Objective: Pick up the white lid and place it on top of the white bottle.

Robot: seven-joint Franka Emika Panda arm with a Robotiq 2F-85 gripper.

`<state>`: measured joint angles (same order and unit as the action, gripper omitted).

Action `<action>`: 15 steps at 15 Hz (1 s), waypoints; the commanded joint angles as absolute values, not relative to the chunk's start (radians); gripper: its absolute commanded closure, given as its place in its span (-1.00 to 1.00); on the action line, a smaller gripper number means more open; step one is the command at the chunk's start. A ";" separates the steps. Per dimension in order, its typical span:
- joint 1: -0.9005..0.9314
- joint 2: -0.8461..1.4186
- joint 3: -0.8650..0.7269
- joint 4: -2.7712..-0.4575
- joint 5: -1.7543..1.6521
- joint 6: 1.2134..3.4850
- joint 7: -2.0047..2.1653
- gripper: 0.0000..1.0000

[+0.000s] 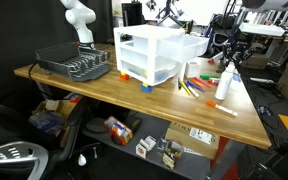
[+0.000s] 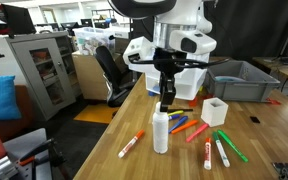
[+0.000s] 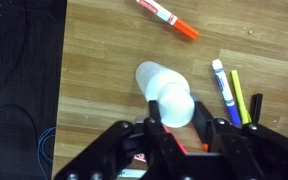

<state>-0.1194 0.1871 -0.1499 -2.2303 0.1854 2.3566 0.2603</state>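
The white bottle point(image 2: 161, 135) stands upright near the table's front edge, also seen in an exterior view as a slim white shape point(image 1: 224, 86). My gripper point(image 2: 167, 103) hangs straight over its top. From the wrist camera, the bottle point(image 3: 149, 78) tapers up toward me and the round white lid point(image 3: 177, 103) sits right at its top, between my fingers point(image 3: 154, 118). My gripper point(image 3: 176, 110) is shut on the lid. Whether the lid rests on the bottle's neck or hovers just above it cannot be told.
Loose markers point(image 2: 209, 140) lie around the bottle, with an orange one point(image 2: 131, 145) toward the table edge. A small white box point(image 2: 214, 110) and a grey bin point(image 2: 239, 80) stand behind. The white drawer unit point(image 1: 149, 55) and a dish rack point(image 1: 74, 65) sit farther along the table.
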 commanded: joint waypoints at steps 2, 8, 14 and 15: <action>-0.123 0.216 -0.136 -2.231 0.199 2.383 0.224 0.74; -0.121 0.216 -0.137 -2.233 0.185 2.376 0.234 0.74; -0.116 0.207 -0.140 -2.235 0.167 2.382 0.253 0.74; -0.115 0.206 -0.141 -2.235 0.165 2.382 0.256 0.74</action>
